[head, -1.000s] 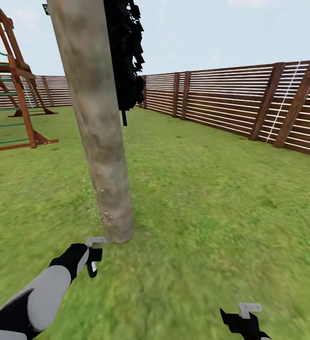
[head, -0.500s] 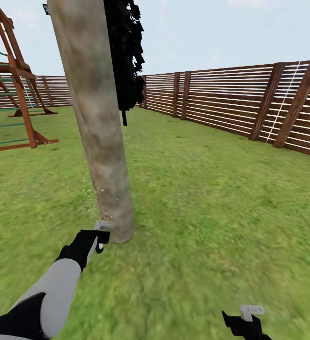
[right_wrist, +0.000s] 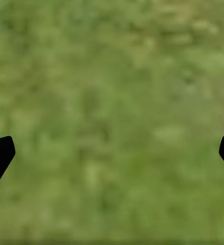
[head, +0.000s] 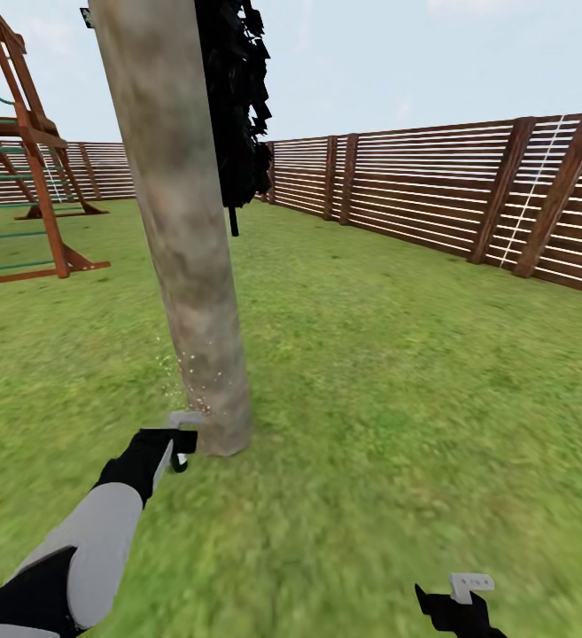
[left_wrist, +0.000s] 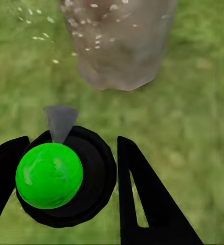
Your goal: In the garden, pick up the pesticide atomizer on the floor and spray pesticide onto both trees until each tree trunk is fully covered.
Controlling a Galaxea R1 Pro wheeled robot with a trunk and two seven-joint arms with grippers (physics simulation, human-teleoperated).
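Note:
A thick mottled grey-brown tree trunk (head: 189, 248) rises from the grass in the head view. Its base (left_wrist: 122, 46) also appears in the left wrist view. My left gripper (head: 181, 438) is low at the trunk's foot, shut on the pesticide atomizer (head: 182, 424). In the left wrist view the atomizer (left_wrist: 66, 176) is a black round body with a green ball on it. Its grey nozzle points at the trunk, between my left gripper's (left_wrist: 71, 145) black fingers (left_wrist: 142, 194). Pale specks dot the lower bark (head: 197, 377). My right gripper (head: 468, 592) hangs open over grass (right_wrist: 112, 102).
A brown slatted fence (head: 468, 195) runs along the right and back. A wooden play frame (head: 25, 151) stands at the left. A dark cypress-like tree (head: 237, 106) is behind the trunk. Open lawn (head: 397, 372) spreads to the right.
My left gripper has carried the atomizer forward, up to the foot of the trunk. The right gripper has hardly moved.

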